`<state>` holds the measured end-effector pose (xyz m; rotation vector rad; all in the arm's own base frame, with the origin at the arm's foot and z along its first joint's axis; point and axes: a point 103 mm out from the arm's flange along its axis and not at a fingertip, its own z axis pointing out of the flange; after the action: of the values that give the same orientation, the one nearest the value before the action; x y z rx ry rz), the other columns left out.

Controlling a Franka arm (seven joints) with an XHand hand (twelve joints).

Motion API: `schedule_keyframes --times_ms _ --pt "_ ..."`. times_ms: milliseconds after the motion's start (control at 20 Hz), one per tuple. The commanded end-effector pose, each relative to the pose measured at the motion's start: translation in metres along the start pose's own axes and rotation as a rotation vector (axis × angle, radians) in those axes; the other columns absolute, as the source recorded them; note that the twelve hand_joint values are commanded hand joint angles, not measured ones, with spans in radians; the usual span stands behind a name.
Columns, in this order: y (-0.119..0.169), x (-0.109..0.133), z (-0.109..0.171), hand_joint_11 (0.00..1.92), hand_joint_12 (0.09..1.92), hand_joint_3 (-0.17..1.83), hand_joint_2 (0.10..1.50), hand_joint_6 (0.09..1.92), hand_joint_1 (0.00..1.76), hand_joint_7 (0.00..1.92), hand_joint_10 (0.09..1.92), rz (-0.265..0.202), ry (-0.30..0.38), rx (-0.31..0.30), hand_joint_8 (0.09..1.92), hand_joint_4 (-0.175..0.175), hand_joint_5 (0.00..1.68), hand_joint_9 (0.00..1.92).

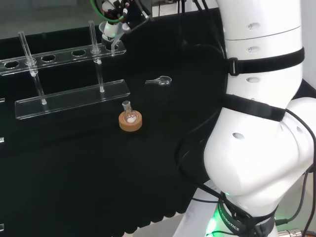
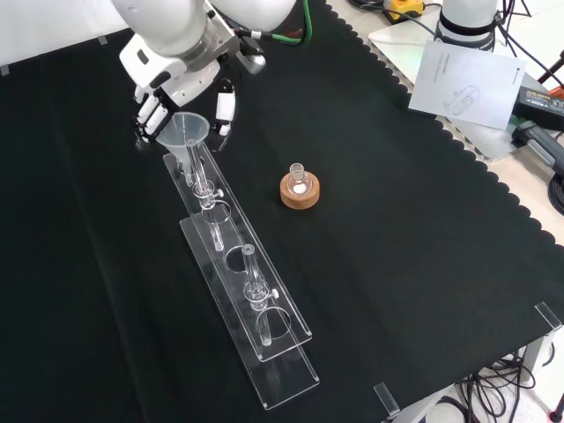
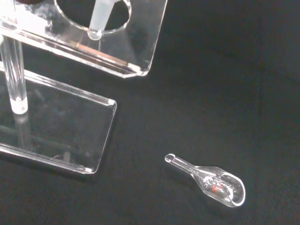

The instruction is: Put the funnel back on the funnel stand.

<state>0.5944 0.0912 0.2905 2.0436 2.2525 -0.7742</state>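
hand (image 2: pixel 176 88): over the far end of the funnel stand in front view, fingers curled around the funnel rim, thumb side to the right; clamped on the funnel.
funnel (image 2: pixel 187 130): clear, upright, wide mouth up, between the fingers; stem goes down through the end hole of the stand's top plate, stem tip visible in the hole in wrist view (image 3: pixel 99 21).
funnel stand (image 2: pixel 251 304): clear acrylic, two plates on posts, row of round holes in the top plate; runs from under the hand toward the near edge of the counter in front view; in head view it lies along the far left part of the counter.
flask (image 2: pixel 299 181): small round clear flask, upright on a cork ring (image 1: pixel 130 122); near the counter middle, to the right of the stand in front view, apart from it.
glass scoop (image 3: pixel 211 181): small clear spoon-shaped piece lying flat on the cloth, red speck inside; near the stand's end, not touching.
counter (image 2: pixel 414 229): black cloth, scalloped edge at right in front view.
paper sheet (image 2: pixel 465 79): off the cloth, top right in front view.
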Motion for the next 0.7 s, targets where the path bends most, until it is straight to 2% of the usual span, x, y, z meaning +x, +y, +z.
schedule_keyframes --times_ms 50,100,200,400,700 --pt "0.002 0.002 0.004 0.75 1.17 0.46 0.82 0.09 0.74 0.59 0.46 -0.001 0.001 0.020 0.69 -0.031 0.52 1.12" --pt "0.002 0.001 0.005 0.73 1.18 0.46 0.81 0.09 0.73 0.58 0.45 -0.010 0.008 0.031 0.69 -0.029 0.52 1.08" --pt "0.002 0.000 0.006 0.65 1.22 0.46 0.76 0.09 0.70 0.48 0.46 -0.022 0.016 0.049 0.69 -0.027 0.46 0.87" --pt "-0.002 0.004 0.008 0.43 1.34 0.39 0.69 0.09 0.60 0.20 0.58 -0.034 0.017 0.071 0.66 -0.016 0.26 0.50" --pt "-0.017 0.001 0.000 0.33 1.39 0.27 0.65 0.09 0.50 0.08 0.71 -0.023 0.030 0.032 0.64 -0.006 0.15 0.32"
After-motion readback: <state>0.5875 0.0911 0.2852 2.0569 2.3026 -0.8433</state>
